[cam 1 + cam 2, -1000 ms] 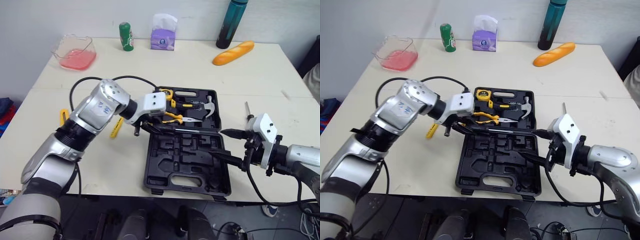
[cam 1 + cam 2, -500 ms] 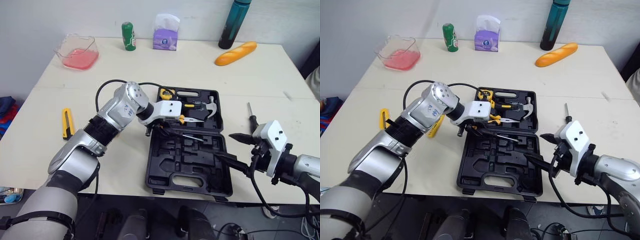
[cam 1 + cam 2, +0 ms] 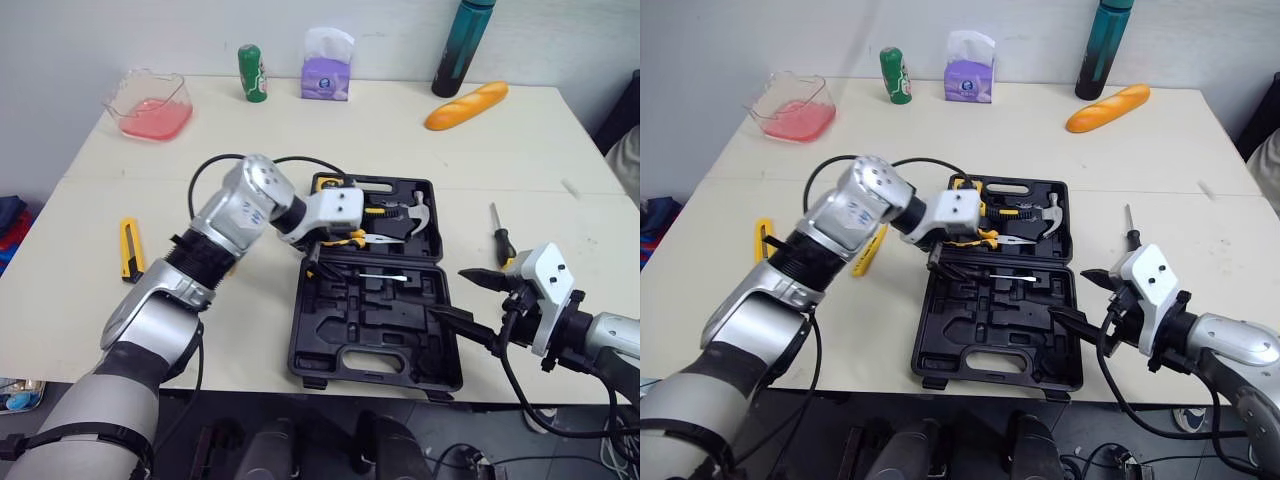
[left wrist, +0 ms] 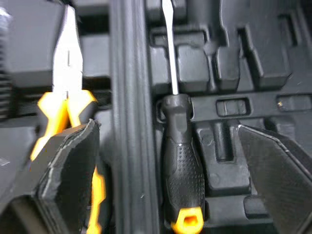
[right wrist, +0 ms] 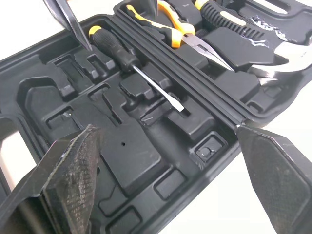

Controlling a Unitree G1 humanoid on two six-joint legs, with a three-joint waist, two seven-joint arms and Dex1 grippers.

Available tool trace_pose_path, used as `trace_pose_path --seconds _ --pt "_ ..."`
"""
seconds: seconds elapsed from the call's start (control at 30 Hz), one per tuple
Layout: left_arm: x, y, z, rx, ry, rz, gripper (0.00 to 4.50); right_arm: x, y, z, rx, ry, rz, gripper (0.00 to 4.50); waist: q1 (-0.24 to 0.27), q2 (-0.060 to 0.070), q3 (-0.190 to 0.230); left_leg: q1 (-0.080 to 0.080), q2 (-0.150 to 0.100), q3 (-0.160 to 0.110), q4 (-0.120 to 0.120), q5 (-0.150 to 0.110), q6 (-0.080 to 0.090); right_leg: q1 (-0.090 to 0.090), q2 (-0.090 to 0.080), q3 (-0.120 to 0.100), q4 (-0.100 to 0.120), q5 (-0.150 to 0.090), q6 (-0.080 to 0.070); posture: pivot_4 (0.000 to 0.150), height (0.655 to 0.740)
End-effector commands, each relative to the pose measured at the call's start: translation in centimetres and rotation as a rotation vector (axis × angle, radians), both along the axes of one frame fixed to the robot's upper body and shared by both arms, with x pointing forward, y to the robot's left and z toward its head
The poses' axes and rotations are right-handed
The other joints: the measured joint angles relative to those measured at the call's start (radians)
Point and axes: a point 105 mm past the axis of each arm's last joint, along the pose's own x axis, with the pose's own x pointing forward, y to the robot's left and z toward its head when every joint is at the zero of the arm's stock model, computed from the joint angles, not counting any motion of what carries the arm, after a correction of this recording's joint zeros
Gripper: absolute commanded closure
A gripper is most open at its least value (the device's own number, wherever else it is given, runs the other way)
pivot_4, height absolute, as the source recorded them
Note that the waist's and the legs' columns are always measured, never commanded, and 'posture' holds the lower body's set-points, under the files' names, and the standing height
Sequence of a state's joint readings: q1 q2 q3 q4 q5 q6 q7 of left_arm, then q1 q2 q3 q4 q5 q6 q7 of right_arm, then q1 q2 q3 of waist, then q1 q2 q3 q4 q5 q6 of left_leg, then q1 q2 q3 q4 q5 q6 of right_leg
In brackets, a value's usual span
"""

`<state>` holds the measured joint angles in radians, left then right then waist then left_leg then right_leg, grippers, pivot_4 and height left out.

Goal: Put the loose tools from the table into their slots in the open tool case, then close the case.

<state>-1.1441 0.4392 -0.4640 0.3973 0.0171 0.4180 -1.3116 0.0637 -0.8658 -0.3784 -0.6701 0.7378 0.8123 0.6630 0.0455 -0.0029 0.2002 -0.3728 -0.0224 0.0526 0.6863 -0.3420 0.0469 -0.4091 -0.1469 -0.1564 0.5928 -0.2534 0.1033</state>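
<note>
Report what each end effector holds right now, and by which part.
Nothing is held. The left end effector is open, its fingers astride the screwdriver lying in the case without touching it. The right end effector is open too.

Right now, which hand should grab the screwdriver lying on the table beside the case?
The right hand. The loose screwdriver lies on the table on the robot's right of the tool case, nearer that hand, which is open and empty. The left hand is over the case's left side.
</note>
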Motion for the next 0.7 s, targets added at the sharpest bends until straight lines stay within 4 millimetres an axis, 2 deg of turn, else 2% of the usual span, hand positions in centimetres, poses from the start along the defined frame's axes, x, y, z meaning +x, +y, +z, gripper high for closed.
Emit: trace_pose_path --seconds 0.03,0.07,0.13,0.3,0.33,0.7 --pt "-0.6 0.4 1.0 -0.214 -0.008 -0.062 0.71 -0.4 0.5 1.1 -0.002 -0.051 0.027 0.00 0.001 0.000 0.000 0.000 0.000 0.000 0.000 0.000 0.000 0.000 0.000 0.000 0.000 0.000 0.000 0.150 0.7348" --pt "-0.8 0.5 0.8 -0.274 0.019 -0.083 0.98 -0.3 0.5 1.1 -0.002 -0.051 0.027 0.00 0.002 0.000 0.000 0.000 0.000 0.000 0.000 0.000 0.000 0.000 0.000 0.000 0.000 0.000 0.000 0.150 0.7348" --pt "-1.1 0.7 0.4 -0.362 0.056 -0.105 1.90 -0.2 0.5 1.2 -0.003 -0.052 0.030 0.00 0.003 0.000 0.000 0.000 0.000 0.000 0.001 0.000 0.000 0.000 0.000 0.000 0.000 0.000 0.000 0.150 0.7348" --pt "0.2 0.8 -2.7 -0.439 0.106 0.000 4.30 -0.1 0.6 1.3 -0.008 -0.046 0.048 0.00 0.011 0.000 0.000 -0.002 -0.001 -0.002 0.007 -0.001 0.002 0.001 -0.001 -0.001 0.001 0.001 0.001 0.150 0.7348" --pt "0.3 0.7 -3.1 -0.441 0.106 0.008 4.45 -0.1 0.6 1.3 -0.009 -0.045 0.050 0.00 0.011 0.000 0.000 -0.002 -0.001 -0.002 0.008 -0.002 0.003 0.001 -0.001 -0.001 0.001 0.001 0.002 0.150 0.7348" --pt "0.9 -0.4 -5.4 -0.374 0.103 0.034 4.45 0.1 0.6 1.3 -0.009 -0.041 0.050 0.00 0.008 0.000 0.000 -0.003 -0.001 -0.001 0.010 -0.003 0.004 0.001 -0.001 0.000 0.001 0.002 0.002 0.150 0.7348"
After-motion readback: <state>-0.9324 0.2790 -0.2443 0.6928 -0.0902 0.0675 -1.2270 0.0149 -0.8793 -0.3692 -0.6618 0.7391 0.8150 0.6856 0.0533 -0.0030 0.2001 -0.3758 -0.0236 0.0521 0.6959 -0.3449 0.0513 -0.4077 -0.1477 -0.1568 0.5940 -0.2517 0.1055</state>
